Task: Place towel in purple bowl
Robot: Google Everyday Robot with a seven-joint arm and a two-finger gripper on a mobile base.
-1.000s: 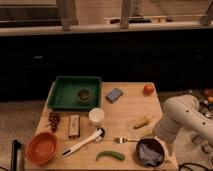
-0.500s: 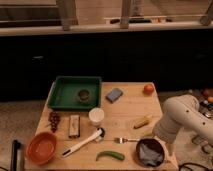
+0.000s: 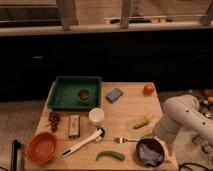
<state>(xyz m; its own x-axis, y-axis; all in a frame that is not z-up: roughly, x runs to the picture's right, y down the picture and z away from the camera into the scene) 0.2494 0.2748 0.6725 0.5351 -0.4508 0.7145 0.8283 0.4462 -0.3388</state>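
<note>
The purple bowl [image 3: 141, 148] stands at the table's front right corner. A grey towel [image 3: 150, 156] lies crumpled inside it. My white arm [image 3: 177, 117] reaches in from the right and bends down toward the bowl. My gripper [image 3: 158, 138] is at the arm's lower end, just above the bowl's far right rim, mostly hidden by the arm.
On the wooden table [image 3: 125, 107]: a green tray [image 3: 60, 103] holding a small can, a blue sponge [image 3: 114, 94], a tomato [image 3: 148, 89], a banana [image 3: 142, 121], a white cup [image 3: 96, 116], a brush [image 3: 82, 143], a fork [image 3: 125, 140], a green pepper [image 3: 110, 156], an orange bowl [image 3: 31, 150], grapes [image 3: 53, 120].
</note>
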